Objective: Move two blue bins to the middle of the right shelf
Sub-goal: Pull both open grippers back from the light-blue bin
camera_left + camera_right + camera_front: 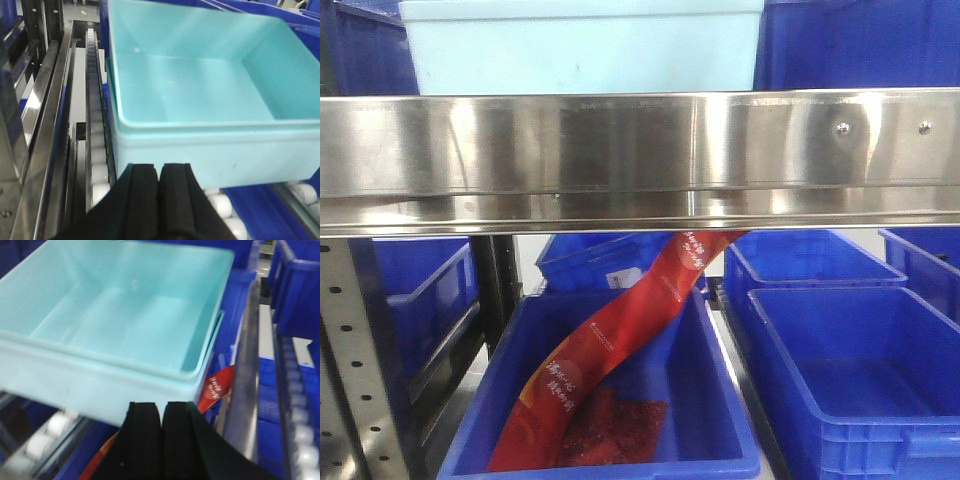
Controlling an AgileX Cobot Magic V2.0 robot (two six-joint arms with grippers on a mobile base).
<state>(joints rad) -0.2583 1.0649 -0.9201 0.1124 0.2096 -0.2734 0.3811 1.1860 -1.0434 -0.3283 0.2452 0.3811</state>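
Two pale blue bins sit nested on the roller shelf, the inner bin [200, 85] inside an outer one whose rim [108, 75] shows at the left. From the front, the bins [580, 45] stand above the steel rail. In the right wrist view the same bins [125, 315] fill the upper left. My left gripper [159, 167] is shut with nothing between its pads, right in front of the bins' near wall. My right gripper [162, 405] is also shut and empty, under the near right corner of the bins. I cannot tell whether either one touches the wall.
A steel shelf rail [640, 150] crosses the front view. Below it are dark blue bins [850, 370], and one [620, 400] holds a long red packet strip [620, 340]. White rollers [95, 150] run along the left of the pale bins. More dark blue bins [300, 285] stand at the right.
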